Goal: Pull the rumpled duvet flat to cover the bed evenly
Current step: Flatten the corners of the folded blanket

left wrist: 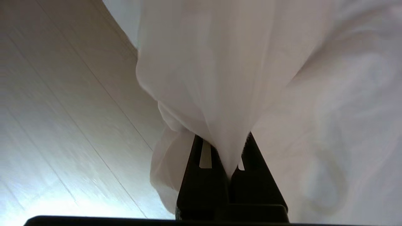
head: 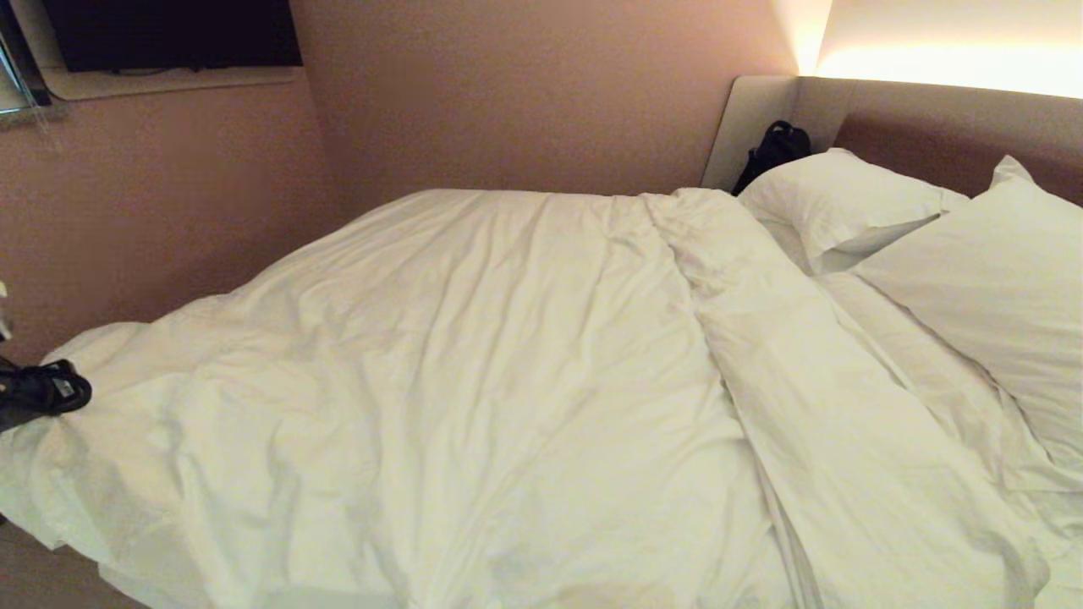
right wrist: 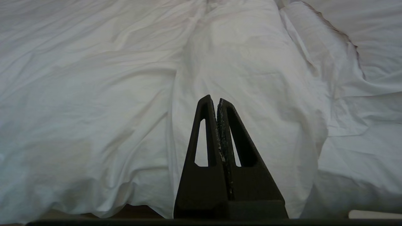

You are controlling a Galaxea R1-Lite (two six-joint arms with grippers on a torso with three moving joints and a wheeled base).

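Note:
The white duvet [head: 474, 381] lies creased over most of the bed [head: 948, 118], with a thick folded ridge [head: 761, 338] running from the far side to the near side just short of the pillows. At the bed's left end my left gripper [head: 51, 391] holds the duvet's edge. The left wrist view shows that gripper [left wrist: 223, 138] shut on a bunch of the white duvet [left wrist: 220, 78], which hangs over its fingertips. My right gripper [right wrist: 214, 99] is shut and empty, held over the duvet [right wrist: 94, 94] near the bed's front edge; it is outside the head view.
Two white pillows [head: 846, 203] [head: 990, 279] lean at the padded headboard on the right. A black bag [head: 774, 148] sits in the far corner. A pink wall runs close behind the bed, with a dark screen [head: 169, 34] mounted at upper left. Pale plank floor [left wrist: 62, 125] lies beyond the left end.

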